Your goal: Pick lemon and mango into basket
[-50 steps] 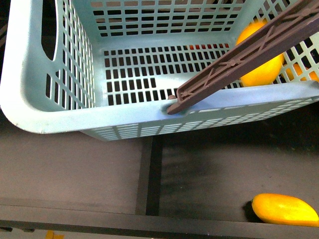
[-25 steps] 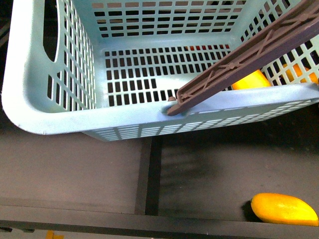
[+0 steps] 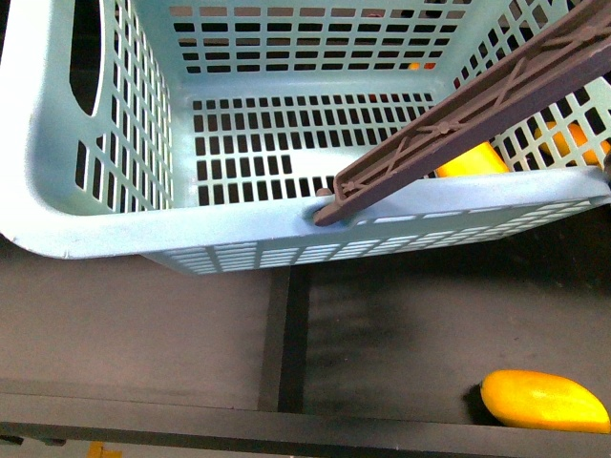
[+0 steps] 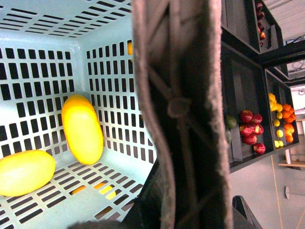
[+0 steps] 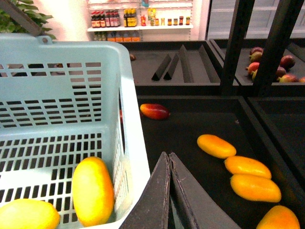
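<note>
Each wrist view shows two yellow fruits (image 5: 93,191) inside the basket (image 5: 128,109).

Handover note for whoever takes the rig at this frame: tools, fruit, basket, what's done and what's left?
Right tool: shut, empty, just outside the basket, above the dark shelf.
Left tool: the brown handle fills much of its wrist view, so its grip cannot be told.
Done: two yellow fruits lie on the basket floor, one longer and one rounder. They are probably the mango and the lemon, but this is not certain.
Outside: more mangoes on the shelf, one near the front edge.
Left: confirm the two fruits. If they are right, picking looks finished.
</note>
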Robot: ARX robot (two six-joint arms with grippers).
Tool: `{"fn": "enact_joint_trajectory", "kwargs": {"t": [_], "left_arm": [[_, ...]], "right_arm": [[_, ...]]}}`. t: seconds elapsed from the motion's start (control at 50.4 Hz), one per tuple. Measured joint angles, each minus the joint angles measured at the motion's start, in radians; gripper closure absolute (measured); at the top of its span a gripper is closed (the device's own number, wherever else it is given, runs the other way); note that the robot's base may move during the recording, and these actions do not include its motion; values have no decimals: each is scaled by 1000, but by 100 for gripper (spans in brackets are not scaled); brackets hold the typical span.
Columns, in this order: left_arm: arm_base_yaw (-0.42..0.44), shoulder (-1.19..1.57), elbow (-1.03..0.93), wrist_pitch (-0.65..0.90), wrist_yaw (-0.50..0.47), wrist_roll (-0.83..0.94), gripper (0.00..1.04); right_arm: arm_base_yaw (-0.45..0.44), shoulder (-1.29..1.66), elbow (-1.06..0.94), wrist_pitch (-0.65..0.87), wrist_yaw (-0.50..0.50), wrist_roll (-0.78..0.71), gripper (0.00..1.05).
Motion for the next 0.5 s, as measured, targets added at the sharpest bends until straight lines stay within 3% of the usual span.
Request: {"fn": "enact_joint_trajectory", "kwargs": {"t": [0.496], "left_arm": [[0,0,0,0,-1,0,100]], "right_arm": [[0,-256,-97,-145,0,0,103]]}}
